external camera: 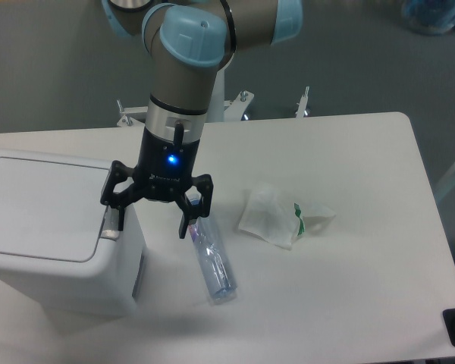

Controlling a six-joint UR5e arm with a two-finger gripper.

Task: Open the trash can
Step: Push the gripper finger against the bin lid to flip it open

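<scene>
The trash can point(49, 227) is a big white bin at the left of the table, its flat lid down. A grey push-button strip point(112, 225) runs along its right edge. My gripper point(147, 218) hangs over that right edge, open, with nothing between its fingers. The left finger point(111, 214) stands over the button strip; whether it touches the strip I cannot tell. The right finger point(187, 221) hangs just right of the bin, above the top of a plastic bottle.
A clear plastic bottle point(210, 257) lies on the table just right of the bin, below the gripper. A crumpled white wrapper with green print point(277, 218) lies further right. The table's front and right edges are in view.
</scene>
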